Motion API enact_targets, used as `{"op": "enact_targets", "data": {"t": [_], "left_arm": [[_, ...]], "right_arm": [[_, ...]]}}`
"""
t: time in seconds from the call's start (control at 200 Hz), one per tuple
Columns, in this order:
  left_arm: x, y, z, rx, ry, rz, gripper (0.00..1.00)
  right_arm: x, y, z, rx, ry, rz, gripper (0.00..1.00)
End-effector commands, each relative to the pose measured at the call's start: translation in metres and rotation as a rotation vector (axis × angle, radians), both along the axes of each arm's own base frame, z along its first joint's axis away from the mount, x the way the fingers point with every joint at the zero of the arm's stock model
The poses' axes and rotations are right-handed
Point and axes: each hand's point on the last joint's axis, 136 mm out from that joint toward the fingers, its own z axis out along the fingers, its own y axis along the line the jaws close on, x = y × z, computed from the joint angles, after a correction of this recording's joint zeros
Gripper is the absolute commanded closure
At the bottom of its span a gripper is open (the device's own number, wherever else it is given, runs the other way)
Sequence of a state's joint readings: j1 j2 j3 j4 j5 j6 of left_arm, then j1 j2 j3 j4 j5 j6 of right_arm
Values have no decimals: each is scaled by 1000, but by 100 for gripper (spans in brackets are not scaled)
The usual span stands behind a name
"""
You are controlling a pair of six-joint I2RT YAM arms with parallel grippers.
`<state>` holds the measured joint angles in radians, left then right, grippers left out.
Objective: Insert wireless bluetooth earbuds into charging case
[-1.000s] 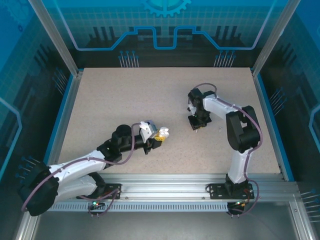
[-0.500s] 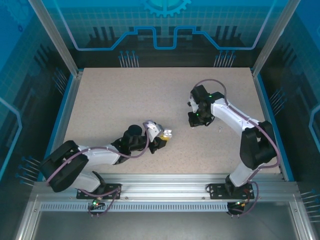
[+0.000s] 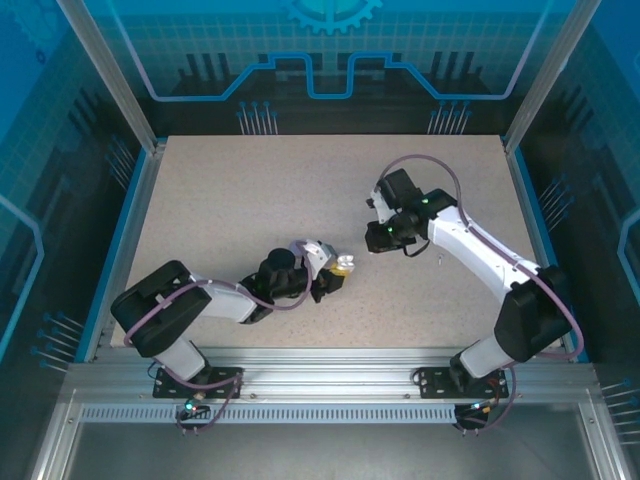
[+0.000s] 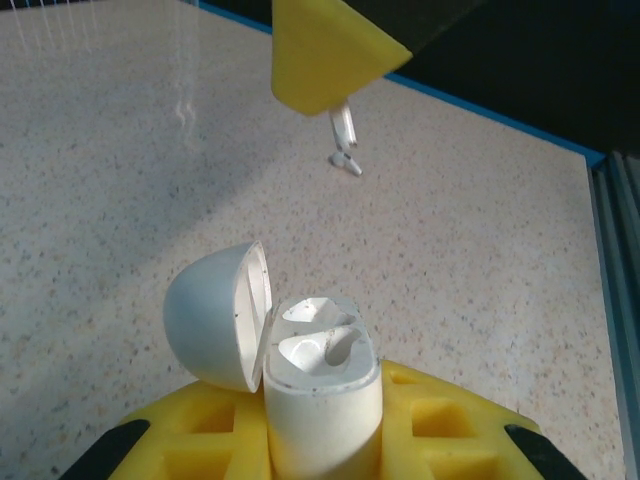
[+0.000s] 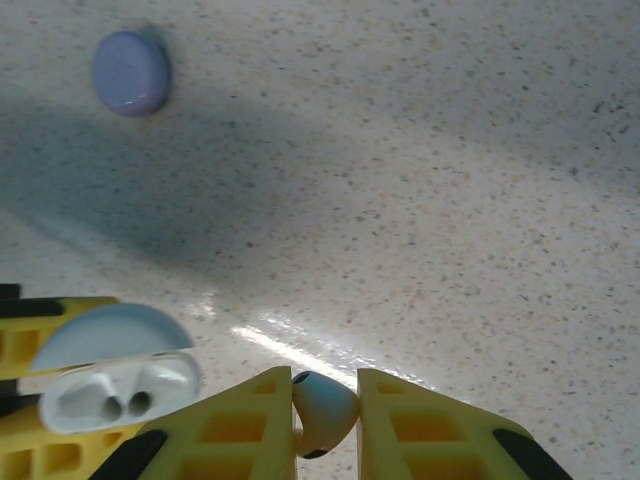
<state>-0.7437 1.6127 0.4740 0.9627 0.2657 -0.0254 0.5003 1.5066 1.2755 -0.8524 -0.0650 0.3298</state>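
Overhead, speckled beige table, matte and mostly bare, boxed in by blue printed walls, with an aluminium frame along the near edge. Glare streaks on the surface in both wrist views.

Near the middle of the table, left gripper clamped tight on the white charging case, yellow pads pressed to both sides of its body. Lid hinged open and leaning to the left of the mouth, sockets uncovered and facing up; from the right wrist, two dark holes visible inside.

Just beside it, up and to the right, not touching: right gripper pinched on a white earbud, rounded head wedged between the yellow fingertips.

Elsewhere, a pale purple disc lying flat on the table, well apart from the case. From the left wrist, a small white stemmed piece right under the right gripper's yellow fingertip; held or lying on the table beyond, cannot tell. Right forearm and its looping cable arched over the right half of the surface.
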Motion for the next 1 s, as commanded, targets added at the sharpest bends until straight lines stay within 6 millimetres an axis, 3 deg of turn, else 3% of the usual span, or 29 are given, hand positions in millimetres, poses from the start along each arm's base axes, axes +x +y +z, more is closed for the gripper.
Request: {"op": "enact_targets", "data": {"t": [0.0,0.405,0.995], "left_arm": [[5,-12,25,-73,-53,-18,88],[9,-21,33,-111,-59,-21,88],[9,-27,50,-151,-94,-39,88]], "right_arm": [[-10,12,12,59,-6,6,81],[-21,28,25,111,-36,41,81],[-22,37,23,119,-60,85,81]]}}
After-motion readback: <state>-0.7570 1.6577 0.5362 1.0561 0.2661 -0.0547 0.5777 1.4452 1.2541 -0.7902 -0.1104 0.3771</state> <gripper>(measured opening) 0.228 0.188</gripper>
